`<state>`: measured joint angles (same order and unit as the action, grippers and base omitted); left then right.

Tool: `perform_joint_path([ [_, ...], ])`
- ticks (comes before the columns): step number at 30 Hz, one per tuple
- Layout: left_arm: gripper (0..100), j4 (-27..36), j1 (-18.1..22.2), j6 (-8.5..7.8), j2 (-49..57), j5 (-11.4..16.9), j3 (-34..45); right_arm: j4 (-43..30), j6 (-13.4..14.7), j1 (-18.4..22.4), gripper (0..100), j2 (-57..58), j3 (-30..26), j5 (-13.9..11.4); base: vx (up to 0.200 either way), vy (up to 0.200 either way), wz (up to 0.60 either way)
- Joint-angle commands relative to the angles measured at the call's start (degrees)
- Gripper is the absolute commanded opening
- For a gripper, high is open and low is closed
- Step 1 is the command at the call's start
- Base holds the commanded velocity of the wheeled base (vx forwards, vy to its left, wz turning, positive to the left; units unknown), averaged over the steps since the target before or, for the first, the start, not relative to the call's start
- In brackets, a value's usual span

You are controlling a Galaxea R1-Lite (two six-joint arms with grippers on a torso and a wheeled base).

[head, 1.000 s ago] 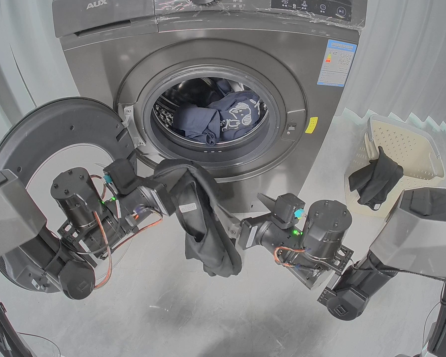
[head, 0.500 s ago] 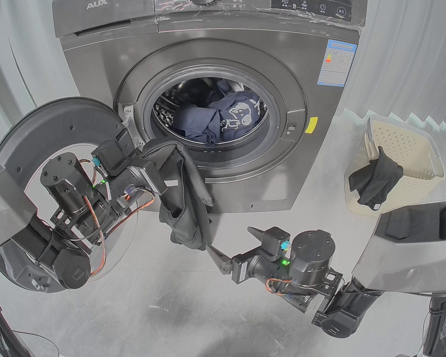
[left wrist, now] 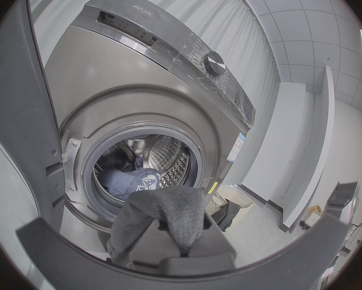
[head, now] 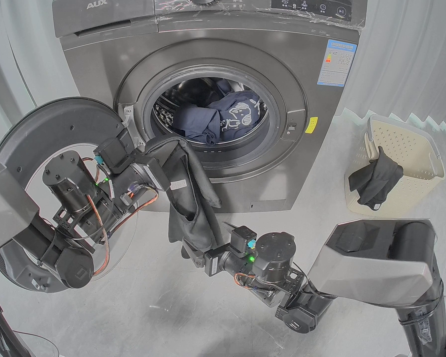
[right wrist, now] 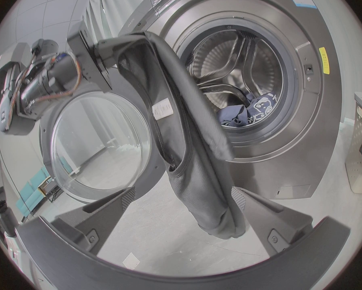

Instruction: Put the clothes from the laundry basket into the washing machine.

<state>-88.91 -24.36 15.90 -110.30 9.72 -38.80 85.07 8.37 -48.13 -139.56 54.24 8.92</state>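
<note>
A dark grey garment [head: 193, 204] hangs from my left gripper [head: 156, 157], which is shut on its top fold just below and left of the washing machine's round opening [head: 210, 110]. In the left wrist view the cloth [left wrist: 169, 210] drapes over that gripper [left wrist: 177, 242], with the drum behind it. My right gripper [head: 192, 251] is open at the garment's lower end; in the right wrist view its fingers [right wrist: 108, 210] stand on either side of the hanging hem [right wrist: 213, 214]. Navy clothes [head: 223, 117] lie in the drum. The cream laundry basket [head: 411, 149] stands on the floor at right.
The machine's door [head: 59, 125] is swung wide open to the left, right behind my left arm. A black garment [head: 377, 179] hangs over the basket's front rim. Bare grey floor [head: 148, 303] lies in front of the machine.
My left gripper carried the garment left and up toward the opening. My right gripper came away from the cloth, dropped back, then moved left to the hanging hem.
</note>
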Motion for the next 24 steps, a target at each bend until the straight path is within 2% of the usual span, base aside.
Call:
perform_joint_path([
  [1, 0, -0.04, -0.16, 0.1, -0.44, -0.66, -0.92, 0.01, -0.11, 0.67, 100, -5.11, 3.6, -0.05, 0.0, 0.0, 0.0],
  [18, 0, -0.04, -1.75, 0.19, -0.18, -0.75, -0.66, -1.13, 0.06, 3.83, 100, -13.28, 19.77, 1.01, 0.0, 0.0, 0.0],
  [19, 0, -0.04, -1.75, 0.28, -0.18, -0.84, -0.66, -1.13, 0.06, 4.01, 0, -13.64, 20.73, 1.01, 0.0, 0.0, 0.0],
  [21, 0, -0.04, -1.92, 0.28, -0.27, -0.84, -0.66, -1.22, 0.06, 4.45, 0, -14.16, 23.02, 1.1, 0.0, 0.0, 0.0],
  [24, 0, -0.04, -1.83, 0.36, -0.35, -0.84, -0.66, -1.22, 0.15, 4.71, 0, -14.16, 23.64, 1.1, 0.0, 0.0, 0.0],
])
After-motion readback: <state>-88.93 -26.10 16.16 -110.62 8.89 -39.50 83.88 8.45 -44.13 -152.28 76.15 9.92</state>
